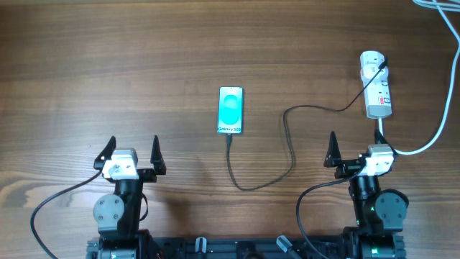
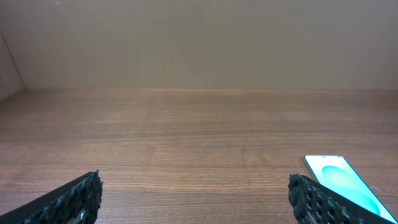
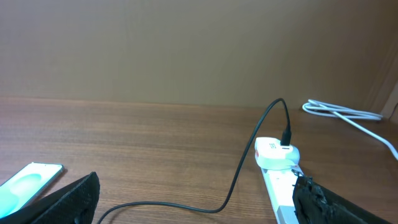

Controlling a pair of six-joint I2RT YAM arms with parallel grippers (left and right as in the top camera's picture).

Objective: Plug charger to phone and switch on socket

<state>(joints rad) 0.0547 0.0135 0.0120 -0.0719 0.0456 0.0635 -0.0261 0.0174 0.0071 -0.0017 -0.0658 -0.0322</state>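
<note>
The phone (image 1: 231, 110) lies flat mid-table, teal screen up, "Galaxy S25" at its near edge; it also shows in the left wrist view (image 2: 344, 182) and the right wrist view (image 3: 28, 180). The black charger cable (image 1: 287, 137) runs from the phone's near edge, loops right and reaches a white adapter on the far end of the socket (image 1: 376, 86), also seen in the right wrist view (image 3: 278, 163). My left gripper (image 1: 131, 152) is open and empty, left of the phone. My right gripper (image 1: 359, 155) is open and empty, just in front of the socket.
The socket's thick white cord (image 1: 438, 137) curves past my right gripper to the table's far right corner; a loop of it shows in the right wrist view (image 3: 342, 112). The wooden table (image 1: 144, 57) ends at a plain wall.
</note>
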